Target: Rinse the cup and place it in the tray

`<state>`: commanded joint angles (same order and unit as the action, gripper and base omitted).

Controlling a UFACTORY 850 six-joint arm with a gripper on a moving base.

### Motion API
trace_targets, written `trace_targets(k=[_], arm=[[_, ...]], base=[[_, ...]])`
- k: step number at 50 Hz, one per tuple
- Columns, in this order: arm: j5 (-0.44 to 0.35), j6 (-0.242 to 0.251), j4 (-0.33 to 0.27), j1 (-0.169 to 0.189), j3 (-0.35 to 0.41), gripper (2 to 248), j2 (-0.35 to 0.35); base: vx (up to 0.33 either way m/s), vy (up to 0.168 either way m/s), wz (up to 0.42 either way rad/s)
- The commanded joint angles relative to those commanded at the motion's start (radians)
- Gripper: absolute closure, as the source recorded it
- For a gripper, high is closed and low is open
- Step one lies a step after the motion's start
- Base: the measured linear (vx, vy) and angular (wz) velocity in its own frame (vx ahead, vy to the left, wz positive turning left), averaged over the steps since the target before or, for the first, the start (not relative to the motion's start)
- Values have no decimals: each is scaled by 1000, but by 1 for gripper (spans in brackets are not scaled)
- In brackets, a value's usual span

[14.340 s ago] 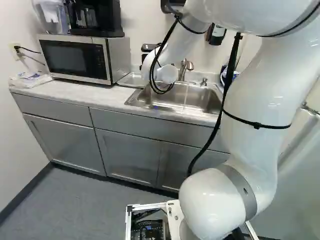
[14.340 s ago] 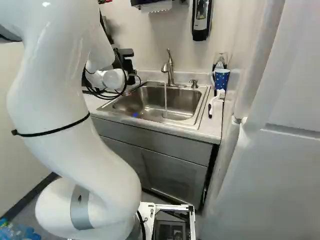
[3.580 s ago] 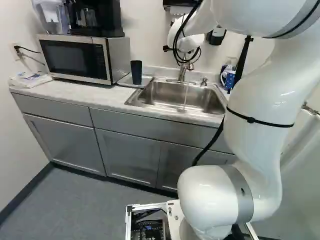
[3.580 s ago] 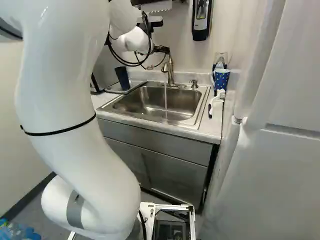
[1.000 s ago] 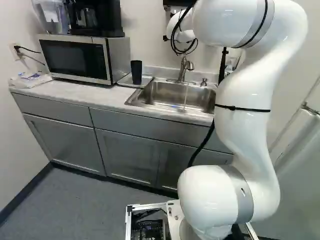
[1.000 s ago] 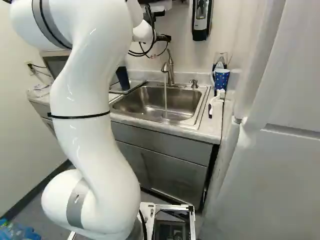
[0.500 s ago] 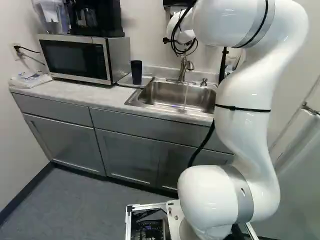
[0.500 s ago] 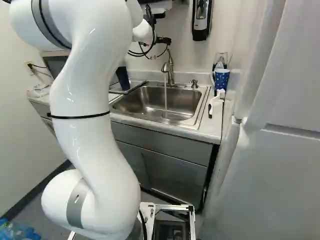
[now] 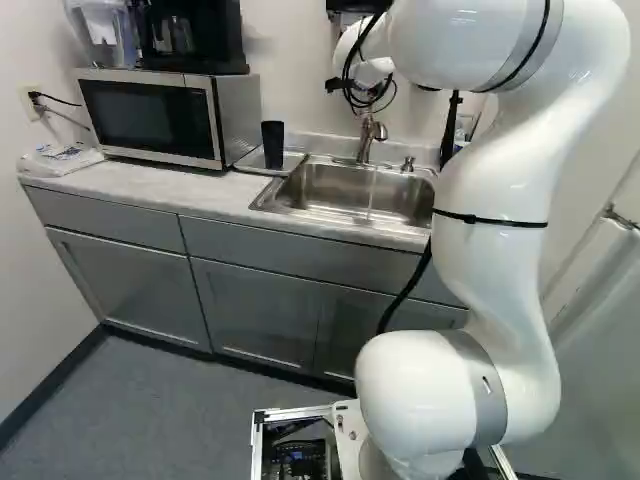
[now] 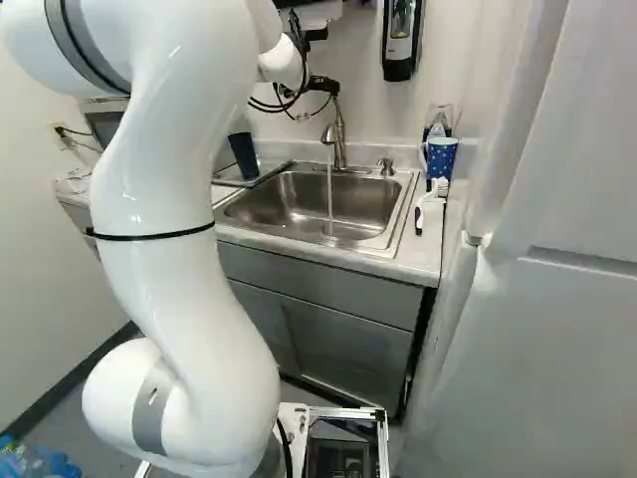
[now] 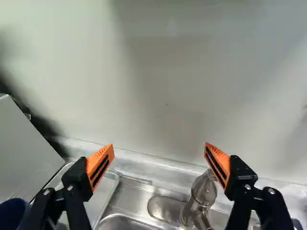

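Cup (image 9: 273,150) in tray (image 9: 249,161), looks upright, near desk's (image 9: 140,186) back edge, between microwave (image 9: 150,118) and sink (image 10: 405,209). End effector (image 11: 159,149) spread wide, holding nothing, up by wall near tap (image 10: 338,144). Water (image 10: 329,199) running. Placing looks done; rinse can't be confirmed. Guess: shutting tap is what's left. I should line up on handle first, lower slowly, push lightly, keep wrist off spout, then back out, clear of cup.

The dark cup (image 9: 273,145) stands upright on the tray (image 11: 103,190).
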<state>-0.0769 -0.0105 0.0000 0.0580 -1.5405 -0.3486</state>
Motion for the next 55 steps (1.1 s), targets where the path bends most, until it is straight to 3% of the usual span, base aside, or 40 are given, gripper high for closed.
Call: trace_targets(k=[55], arm=[[136,0,0,1,112,3,97]], base=[[0,0,0]])
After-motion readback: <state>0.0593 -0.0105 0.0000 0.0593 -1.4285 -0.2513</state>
